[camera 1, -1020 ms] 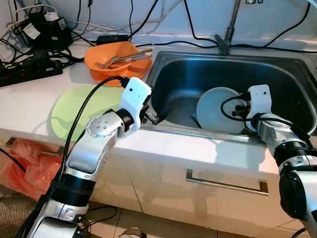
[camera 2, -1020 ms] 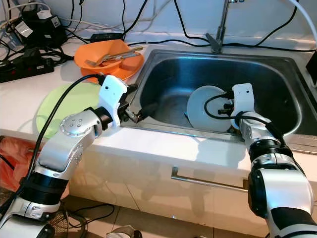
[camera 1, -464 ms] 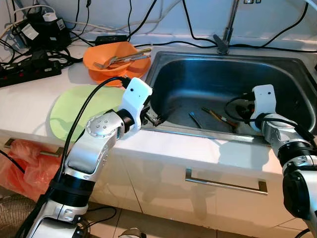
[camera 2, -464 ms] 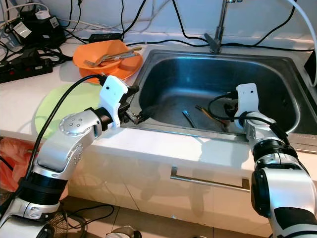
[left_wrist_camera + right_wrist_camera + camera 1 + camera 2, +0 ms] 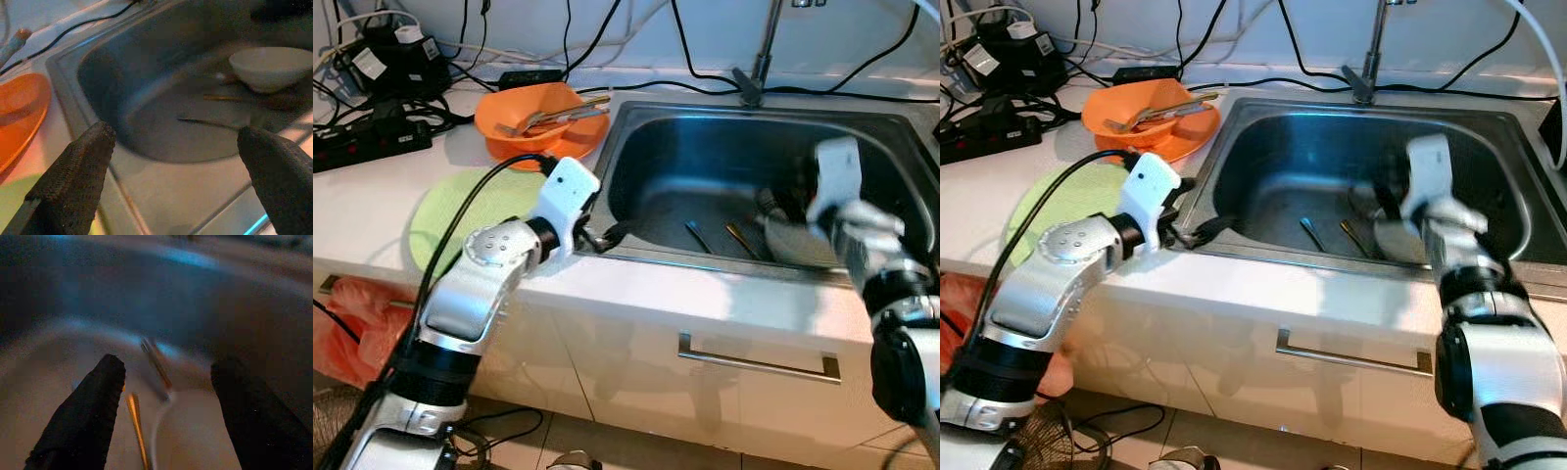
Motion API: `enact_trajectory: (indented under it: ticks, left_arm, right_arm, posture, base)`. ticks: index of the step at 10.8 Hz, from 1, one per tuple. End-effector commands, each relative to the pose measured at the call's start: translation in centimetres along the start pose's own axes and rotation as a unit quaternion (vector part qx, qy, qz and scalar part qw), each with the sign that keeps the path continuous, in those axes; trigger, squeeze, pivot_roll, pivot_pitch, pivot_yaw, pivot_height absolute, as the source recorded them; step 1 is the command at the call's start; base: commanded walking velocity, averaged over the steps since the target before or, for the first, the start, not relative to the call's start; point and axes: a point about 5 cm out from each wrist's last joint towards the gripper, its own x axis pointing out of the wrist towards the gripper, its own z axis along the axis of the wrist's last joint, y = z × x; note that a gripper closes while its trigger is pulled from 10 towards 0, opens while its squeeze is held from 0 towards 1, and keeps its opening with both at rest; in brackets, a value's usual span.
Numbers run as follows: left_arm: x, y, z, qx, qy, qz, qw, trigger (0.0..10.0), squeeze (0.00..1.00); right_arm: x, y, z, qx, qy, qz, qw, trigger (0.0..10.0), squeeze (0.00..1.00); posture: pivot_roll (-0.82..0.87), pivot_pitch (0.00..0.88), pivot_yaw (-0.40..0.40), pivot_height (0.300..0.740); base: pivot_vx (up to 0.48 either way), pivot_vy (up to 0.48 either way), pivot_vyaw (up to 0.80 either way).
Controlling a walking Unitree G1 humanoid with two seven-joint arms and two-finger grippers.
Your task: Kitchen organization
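A white bowl (image 5: pixel 266 73) sits upright on the floor of the steel sink (image 5: pixel 636 147), at its right side (image 5: pixel 798 243). Beside it lie thin utensils (image 5: pixel 697 236). My right gripper (image 5: pixel 1383 201) hangs open just above the bowl, blurred by motion; in the right wrist view its fingers (image 5: pixel 83 416) frame the bowl's rim and thin utensils with nothing held between them. My left gripper (image 5: pixel 612 235) is open at the sink's front left rim, its fingers (image 5: pixel 73 181) pointing across the basin and holding nothing.
An orange bowl (image 5: pixel 530 110) with cutlery rests on an orange plate left of the sink. A green round plate (image 5: pixel 450 211) lies nearer on the white counter. Power strips and cables (image 5: pixel 372 137) crowd the back left. The tap (image 5: pixel 759 64) stands behind the sink.
The white bowl stood on edge at my right gripper a second ago; now it rests on the sink floor and that gripper has lifted. The left arm has drawn slightly leftwards.
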Motion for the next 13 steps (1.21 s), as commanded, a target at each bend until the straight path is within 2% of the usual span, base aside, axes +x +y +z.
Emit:
enact_trajectory:
  ticks: [1,2,3,6,7,8,10,13]
  left_arm:
    - [-0.2,0.3,0.9,0.02,-0.003,0.002,1.0,10.0,1.0]
    - [-1.1,0.9,1.1,0.053,0.013,0.002,0.999,10.0,1.0]
    - [-1.5,1.1,1.1,0.059,0.018,-0.002,0.998,10.0,1.0]
    - [-2.5,1.5,0.7,0.088,0.052,-0.015,0.995,10.0,1.0]
    - [-3.1,1.5,0.7,0.118,0.075,-0.039,0.99,10.0,1.0]
    - [-3.5,1.5,0.5,0.131,0.089,-0.053,0.986,10.0,1.0]
    - [-3.9,1.7,0.1,0.141,0.103,-0.053,0.983,10.0,1.0]
    - [-4.3,2.0,-0.5,0.174,0.129,-0.059,0.974,10.0,1.0]
  right_arm:
    - [0.2,0.4,1.0,0.008,-0.023,0.011,1.0,10.0,1.0]
    - [0.2,1.7,2.3,0.012,-0.061,0.049,0.997,10.0,1.0]
    - [0.2,2.4,2.6,0.009,-0.074,0.065,0.995,10.0,1.0]
    - [0.1,3.8,3.4,0.028,-0.092,0.098,0.991,10.0,1.0]
    - [-0.2,5.0,3.4,0.036,-0.089,0.135,0.986,10.0,1.0]
    - [-1.0,6.6,3.5,0.062,-0.092,0.196,0.974,10.0,0.0]
    - [-2.7,8.8,3.1,0.054,-0.089,0.287,0.952,10.0,0.0]
    - [-5.4,9.3,2.5,0.06,-0.071,0.37,0.924,10.0,0.0]
  posture:
    - [0.19,0.034,0.058,0.74]
    - [0.2,0.032,0.056,0.74]
    - [0.2,0.031,0.055,0.74]
    - [0.21,0.028,0.055,0.74]
    - [0.21,0.024,0.054,0.74]
    - [0.21,0.024,0.054,0.74]
    - [0.22,0.027,0.054,0.74]
    - [0.21,0.025,0.051,0.74]
  base:
    - [0.0,0.0,0.0]
    - [0.0,0.0,0.0]
    - [0.0,0.0,0.0]
    - [0.0,0.0,0.0]
    - [0.0,0.0,0.0]
    - [0.0,0.0,0.0]
    - [0.0,0.0,0.0]
    - [0.0,0.0,0.0]
